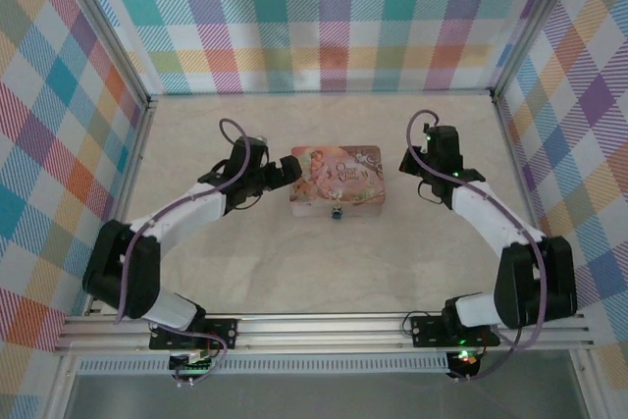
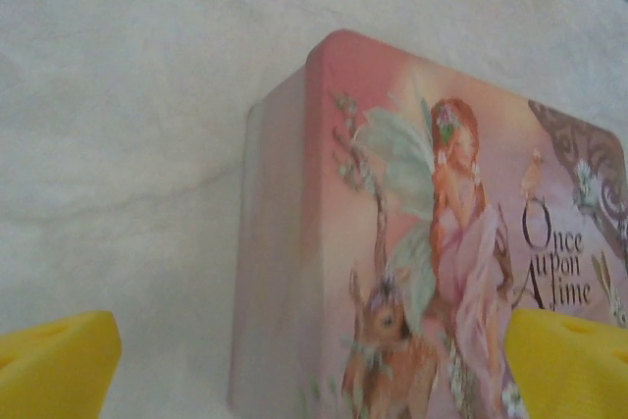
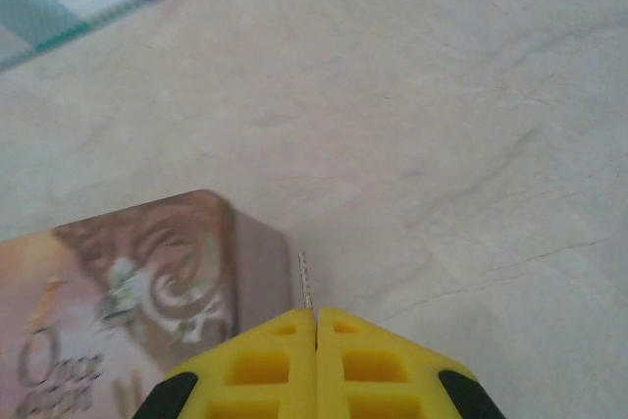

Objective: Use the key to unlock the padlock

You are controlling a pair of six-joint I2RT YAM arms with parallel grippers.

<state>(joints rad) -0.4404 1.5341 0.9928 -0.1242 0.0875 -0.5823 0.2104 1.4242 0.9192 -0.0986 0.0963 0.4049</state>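
Note:
The pink illustrated tin (image 1: pixel 337 179) lies mid-table, and the tiny bluish padlock (image 1: pixel 337 213) hangs at the middle of its near side. My left gripper (image 1: pixel 287 173) sits at the tin's left end. In the left wrist view it (image 2: pixel 312 375) is open, with yellow fingertips (image 2: pixel 54 360) wide apart and the tin's corner (image 2: pixel 412 242) between and beyond them. My right gripper (image 1: pixel 413 166) hovers just off the tin's right end. It (image 3: pixel 315 314) is shut on the key (image 3: pixel 305 282), whose thin toothed blade pokes out past the fingertips beside the tin (image 3: pixel 147 282).
The pale table (image 1: pixel 245 262) is ringed by plaid walls (image 1: pixel 334 17) at the back and on both sides. A metal rail (image 1: pixel 324 326) with both arm bases runs along the near edge. Bare surface lies in front of and behind the tin.

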